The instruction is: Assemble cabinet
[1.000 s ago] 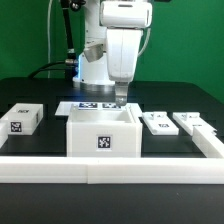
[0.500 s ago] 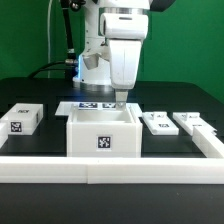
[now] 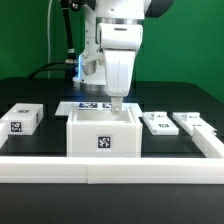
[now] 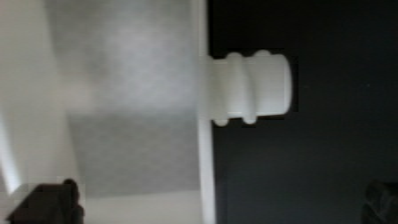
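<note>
Currently gripper (image 3: 115, 104) hangs over the rear wall of the white cabinet (image 3: 100, 137), fingers spread wide apart; cabinet sits on black desk (image 3: 35, 90).

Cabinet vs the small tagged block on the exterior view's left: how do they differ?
The cabinet is much larger than the small block. The cabinet is an open-topped hollow box; the small block looks closed on top. The cabinet sits centre; the small block sits at the exterior view's left. Both are white with a square front tag.
</note>
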`<state>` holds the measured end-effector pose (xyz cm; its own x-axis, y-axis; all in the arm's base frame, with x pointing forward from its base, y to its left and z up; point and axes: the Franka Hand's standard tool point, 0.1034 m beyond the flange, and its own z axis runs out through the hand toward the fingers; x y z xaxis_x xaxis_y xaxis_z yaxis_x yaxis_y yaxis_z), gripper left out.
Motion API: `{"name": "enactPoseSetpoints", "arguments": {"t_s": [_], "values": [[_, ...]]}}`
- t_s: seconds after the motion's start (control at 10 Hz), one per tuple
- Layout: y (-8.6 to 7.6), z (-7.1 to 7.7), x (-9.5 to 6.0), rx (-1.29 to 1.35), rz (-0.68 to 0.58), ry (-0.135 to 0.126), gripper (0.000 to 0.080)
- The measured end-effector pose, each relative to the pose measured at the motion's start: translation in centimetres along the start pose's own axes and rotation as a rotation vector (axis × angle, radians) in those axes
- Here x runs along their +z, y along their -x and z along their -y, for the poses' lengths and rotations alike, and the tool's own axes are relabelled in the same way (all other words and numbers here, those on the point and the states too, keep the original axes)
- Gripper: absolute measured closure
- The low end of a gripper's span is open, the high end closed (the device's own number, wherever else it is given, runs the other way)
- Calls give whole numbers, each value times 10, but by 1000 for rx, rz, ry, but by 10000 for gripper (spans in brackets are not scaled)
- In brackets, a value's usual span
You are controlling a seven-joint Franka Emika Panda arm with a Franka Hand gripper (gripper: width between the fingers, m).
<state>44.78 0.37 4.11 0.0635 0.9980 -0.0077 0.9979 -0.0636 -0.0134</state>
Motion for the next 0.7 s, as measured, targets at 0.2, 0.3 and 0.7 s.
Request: {"name": "enactPoseSetpoints", "arguments": {"t_s": [0.2,0.3,0.7], "values": [[0,7,14,1,-3,-19,1],[0,9,17,2,-4,-27,1],[2,13,25,8,-5,-41,98]]}}
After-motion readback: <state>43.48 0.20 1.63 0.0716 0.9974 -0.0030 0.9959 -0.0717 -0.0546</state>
